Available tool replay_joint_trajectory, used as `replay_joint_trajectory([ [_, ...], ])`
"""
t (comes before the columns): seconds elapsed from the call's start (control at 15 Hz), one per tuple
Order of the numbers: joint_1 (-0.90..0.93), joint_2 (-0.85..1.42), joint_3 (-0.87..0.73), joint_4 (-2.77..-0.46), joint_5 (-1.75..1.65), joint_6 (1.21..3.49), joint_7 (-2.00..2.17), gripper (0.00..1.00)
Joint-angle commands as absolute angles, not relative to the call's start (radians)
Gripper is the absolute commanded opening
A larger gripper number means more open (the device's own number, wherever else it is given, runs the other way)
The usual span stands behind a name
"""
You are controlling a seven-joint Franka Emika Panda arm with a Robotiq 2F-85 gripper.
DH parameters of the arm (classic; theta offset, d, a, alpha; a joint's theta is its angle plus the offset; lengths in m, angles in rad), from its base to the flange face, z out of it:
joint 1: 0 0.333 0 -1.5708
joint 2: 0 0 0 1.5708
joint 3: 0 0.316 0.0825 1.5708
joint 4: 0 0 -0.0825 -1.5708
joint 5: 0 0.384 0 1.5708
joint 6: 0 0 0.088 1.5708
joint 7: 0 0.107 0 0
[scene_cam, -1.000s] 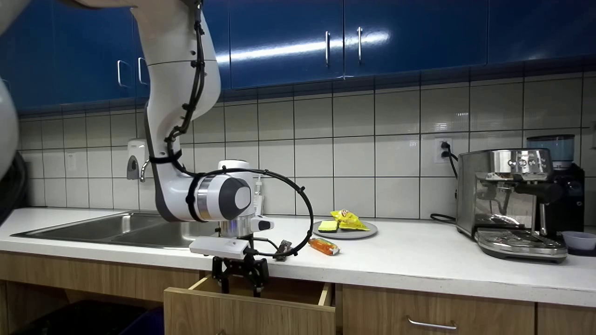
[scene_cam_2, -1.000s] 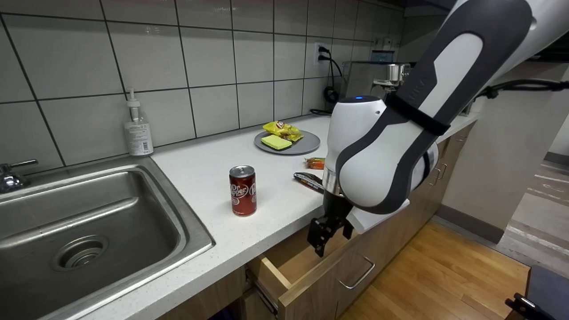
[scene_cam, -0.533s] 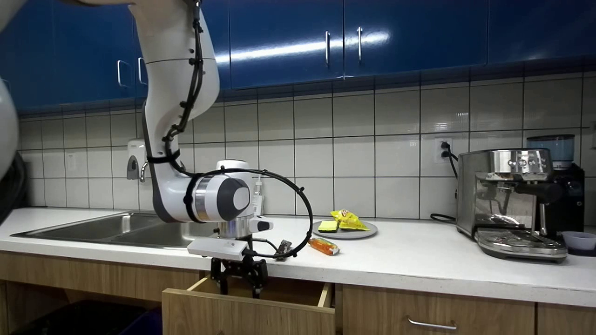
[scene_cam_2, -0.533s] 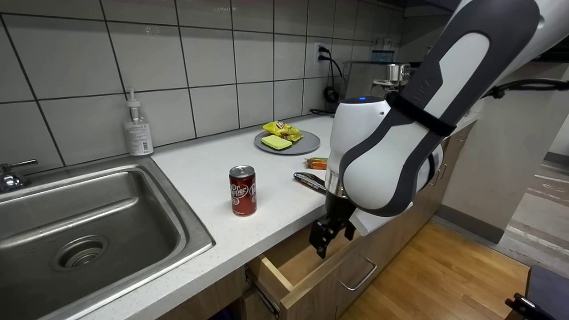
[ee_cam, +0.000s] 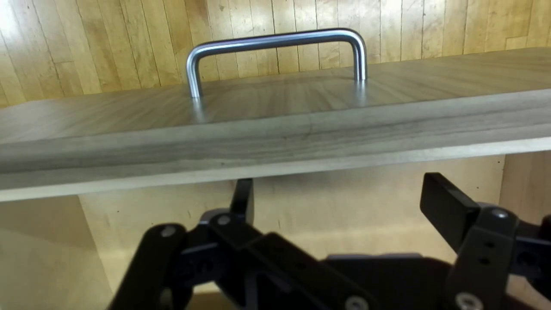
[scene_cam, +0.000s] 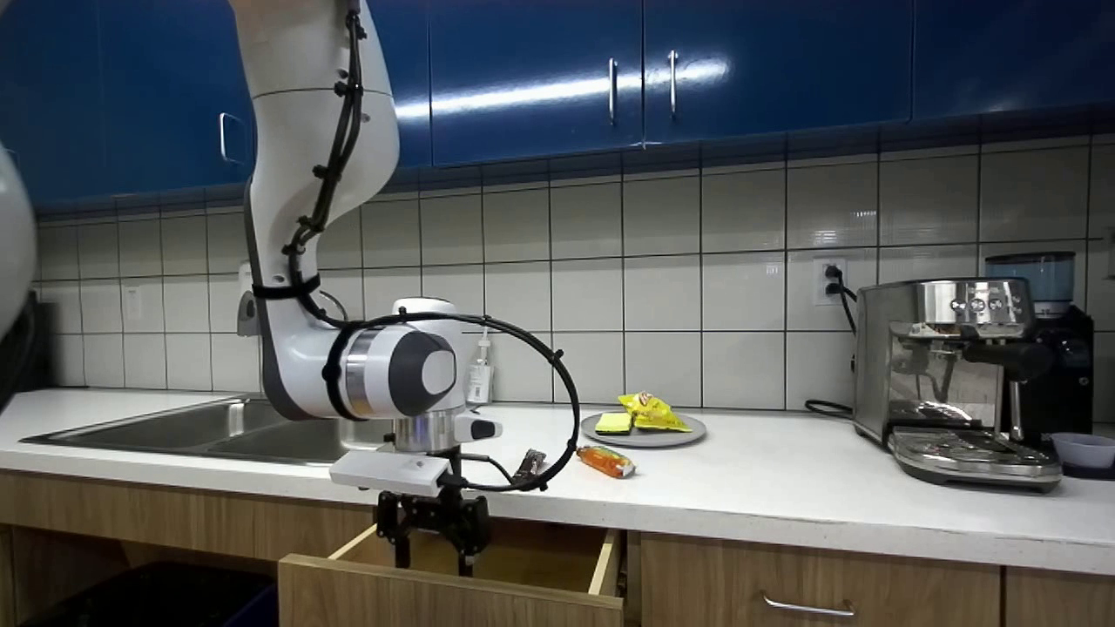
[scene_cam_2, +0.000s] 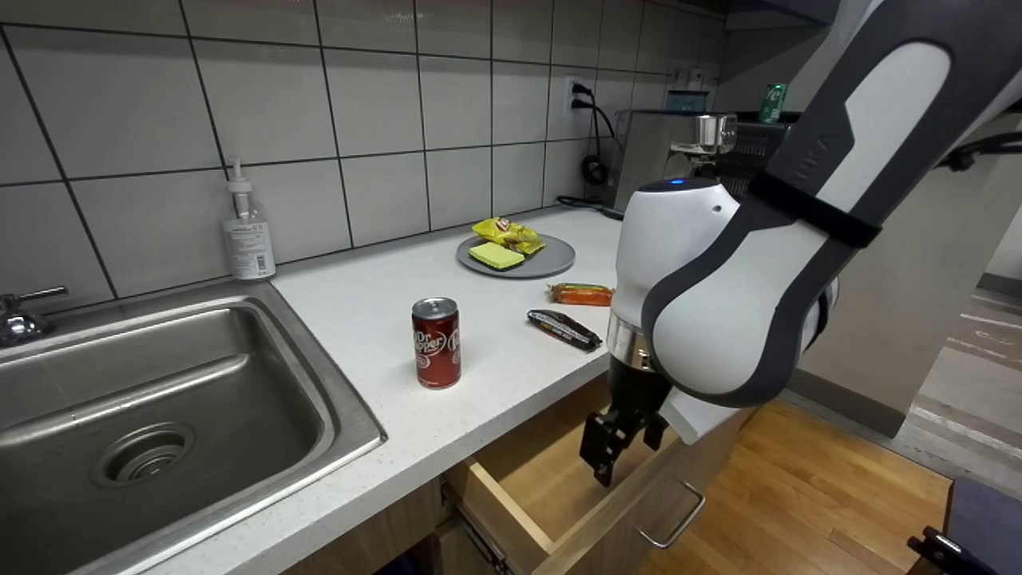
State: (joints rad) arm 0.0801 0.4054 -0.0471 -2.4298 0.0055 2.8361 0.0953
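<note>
My gripper (ee_cam: 338,189) points down inside a pulled-out drawer (scene_cam_2: 551,471), its fingers wide apart and nothing between them. Just behind the drawer's front panel (ee_cam: 275,142) stand both fingertips; in the wrist view the left one meets the panel's inner edge, though contact itself is hard to confirm. A metal handle (ee_cam: 275,41) is on the panel's outer face, beyond the fingers. Both exterior views show the gripper (scene_cam: 434,562) low over the drawer opening, its tips partly below the level of the counter. The visible drawer floor is bare wood.
On the counter are a red can (scene_cam_2: 437,351), a black wrapper (scene_cam_2: 564,329), an orange packet (scene_cam_2: 581,295) and a grey plate (scene_cam_2: 551,259) with a yellow sponge (scene_cam_2: 497,255) and yellow bag (scene_cam_2: 509,233). A sink (scene_cam_2: 200,399) and coffee machine (scene_cam: 949,383) flank them.
The gripper has moved outward, away from the counter, and the drawer has slid further out with it. The jaws stay wide apart. The counter items have not moved.
</note>
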Motion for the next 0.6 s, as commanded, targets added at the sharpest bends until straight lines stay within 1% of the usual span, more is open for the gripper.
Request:
replay_joint_trajectory([
  [0.0,0.091,0.320,-0.052,-2.535,0.002,2.836,0.135,1.00],
  [0.53,0.098,0.225,-0.054,-2.658,-0.003,2.839,0.171,1.00],
])
